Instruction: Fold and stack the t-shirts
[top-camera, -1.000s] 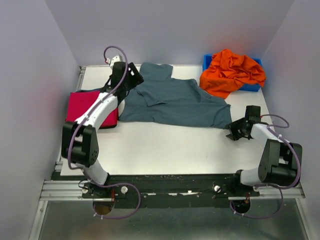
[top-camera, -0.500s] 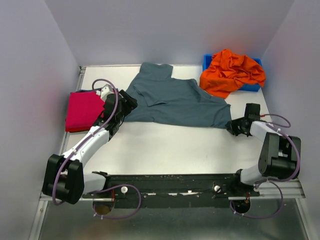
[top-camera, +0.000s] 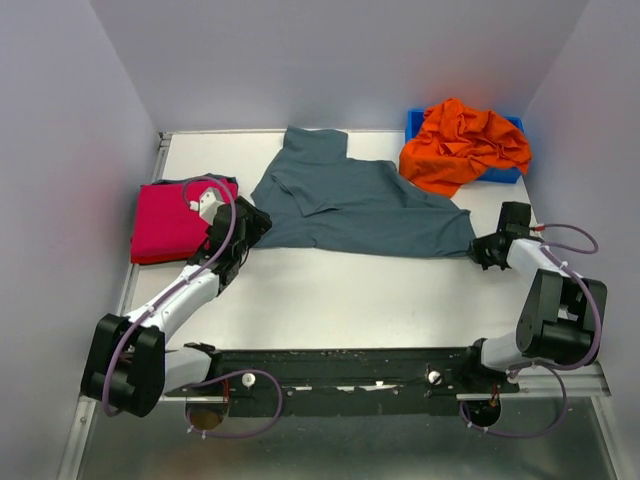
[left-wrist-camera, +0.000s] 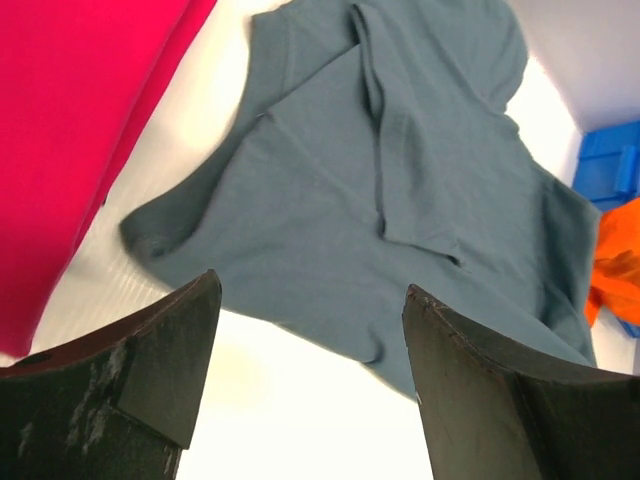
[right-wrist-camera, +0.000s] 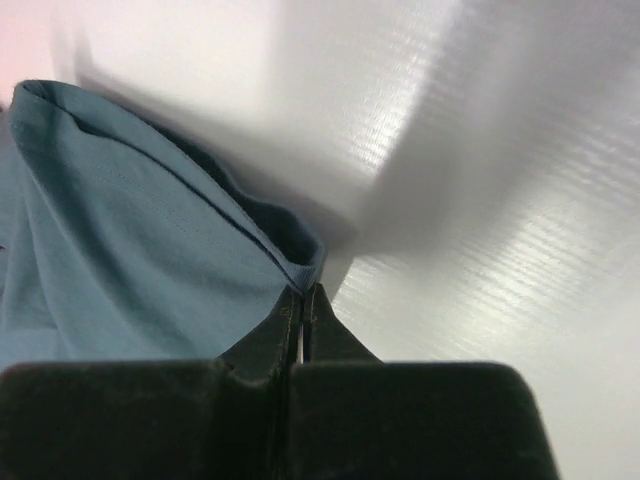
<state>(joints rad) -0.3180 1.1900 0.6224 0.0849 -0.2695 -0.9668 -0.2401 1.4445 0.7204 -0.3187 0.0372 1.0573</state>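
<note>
The grey shirt (top-camera: 350, 205) lies spread open on the worktop (top-camera: 350, 300). At its near right corner the right gripper (right-wrist-camera: 302, 300) has its jaws clamped on a thin edge of hem. The left gripper (left-wrist-camera: 310, 295) hangs just short of its near left corner, jaws apart. With so little cloth caught, a pull may slip the hem free, and tension from one side alone would skew the fold.

Bright, even overhead light. The white bench (right-wrist-camera: 480, 200) glares in the right wrist view, where the grey-blue t-shirt (right-wrist-camera: 130, 230) casts a soft shadow.
</note>
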